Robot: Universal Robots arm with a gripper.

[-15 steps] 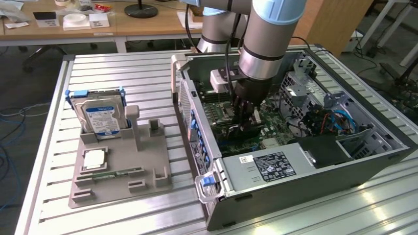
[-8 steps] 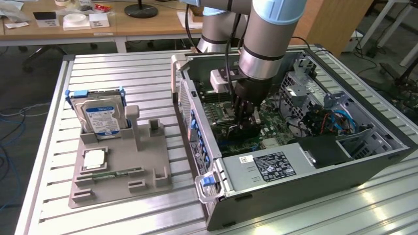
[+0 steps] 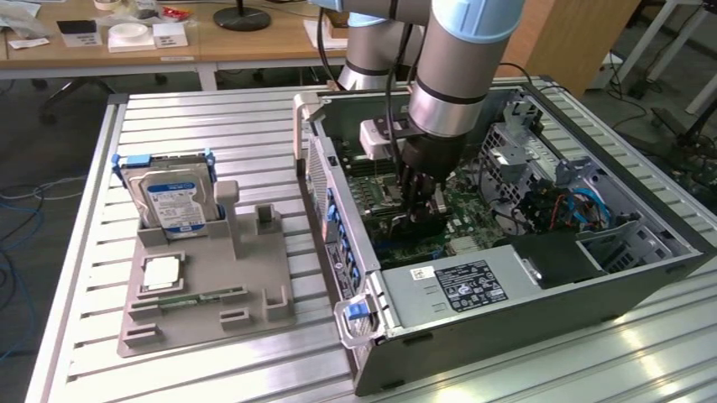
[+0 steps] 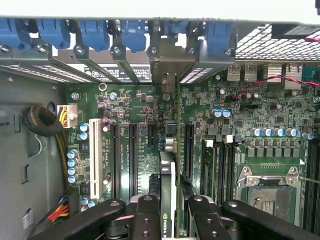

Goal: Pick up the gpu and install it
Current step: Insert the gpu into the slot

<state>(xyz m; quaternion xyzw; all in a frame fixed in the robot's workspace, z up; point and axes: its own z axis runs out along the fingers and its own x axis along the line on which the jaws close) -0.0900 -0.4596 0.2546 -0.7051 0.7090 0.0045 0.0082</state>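
While vertical, pincer [image 4: 167,212] clamps gpu [image 4: 168,170] — over motherboard [image 4: 135,150].

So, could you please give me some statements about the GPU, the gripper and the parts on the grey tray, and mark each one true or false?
1. The gripper holds the gpu edge-on between its jaws, above the motherboard. True.
2. The gpu lies on the grey tray. False: it is inside the open computer case, in the gripper.
3. The hard drive stands upright in the tray. True.
4. The CPU socket has a cooler mounted on it. False: the socket is bare.
5. The computer case is closed. False: its side is open.
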